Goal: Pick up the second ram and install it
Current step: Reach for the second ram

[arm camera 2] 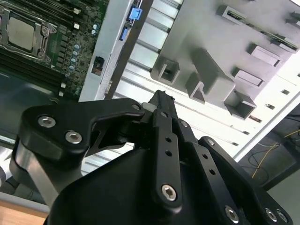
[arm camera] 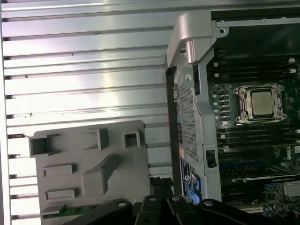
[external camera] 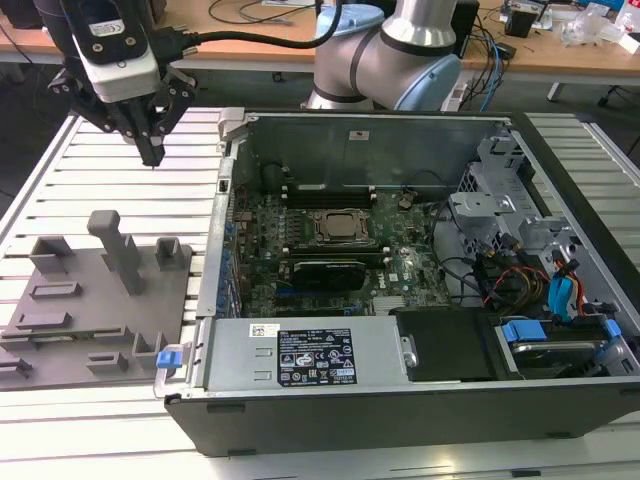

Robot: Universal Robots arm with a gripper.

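Hovering over slatted worktop (external camera: 90,180) at 12 o'clock of grey tray (external camera: 100,320) in exterior view, pincer (external camera: 152,150) tips together with nothing between, well apart from second ram (arm camera: 70,211) sitting in a tray pocket, likely staged there for grasping.

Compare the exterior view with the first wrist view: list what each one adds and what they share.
The exterior view adds the robot arm behind the computer case, the labelled power supply, and the drive bay with coloured cables. The first wrist view adds a green memory stick lying in the grey tray. Both share the claw, that tray, the slatted table, the open case and its processor socket.
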